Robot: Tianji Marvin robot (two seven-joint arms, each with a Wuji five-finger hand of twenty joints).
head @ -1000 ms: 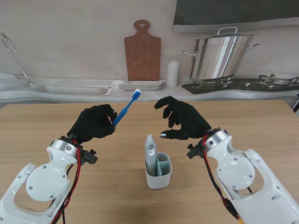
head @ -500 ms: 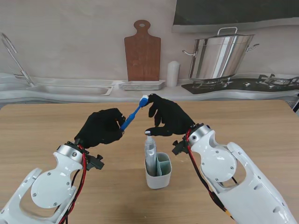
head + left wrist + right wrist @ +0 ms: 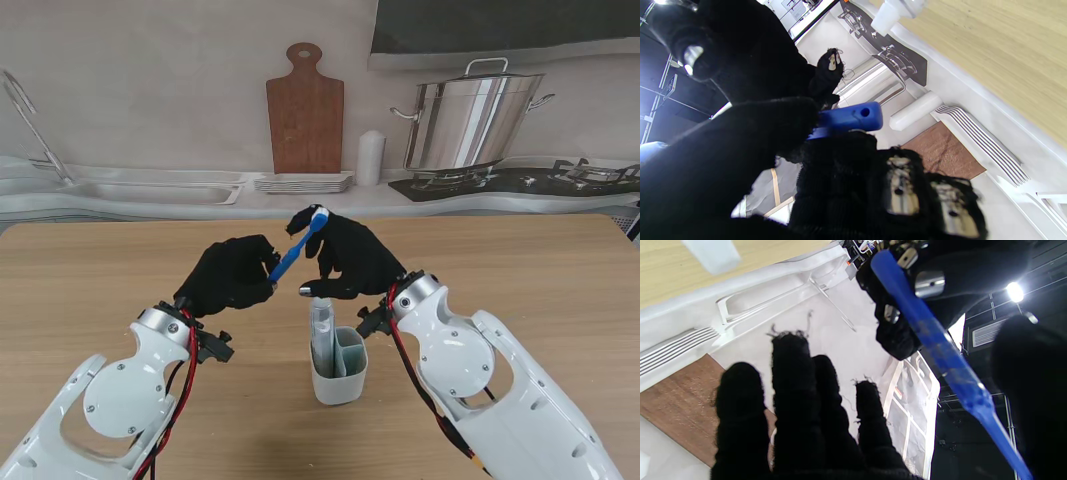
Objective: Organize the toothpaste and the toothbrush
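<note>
My left hand (image 3: 232, 275) is shut on the handle of a blue toothbrush (image 3: 295, 248), raised above the table with its white bristle head pointing away from me. My right hand (image 3: 350, 258) hovers at the head end, fingers spread. In the right wrist view the toothbrush (image 3: 930, 336) runs between the thumb and the straight fingers (image 3: 793, 390), and no grip shows. The left wrist view shows the handle's end (image 3: 846, 120) sticking out of my closed fingers. Nearer to me, a white holder (image 3: 340, 372) stands on the table with a toothpaste tube (image 3: 320, 325) upright inside.
The wooden table (image 3: 90, 270) stretches to both sides of the holder. Behind it on the counter are a cutting board (image 3: 305, 110), stacked plates (image 3: 303, 182), a white cylinder (image 3: 371, 158), a steel pot (image 3: 475, 120) and a sink (image 3: 150, 190).
Both hands have drawn together over the holder. My right hand moved left to the toothbrush's head; my left hand carried the toothbrush slightly to the right.
</note>
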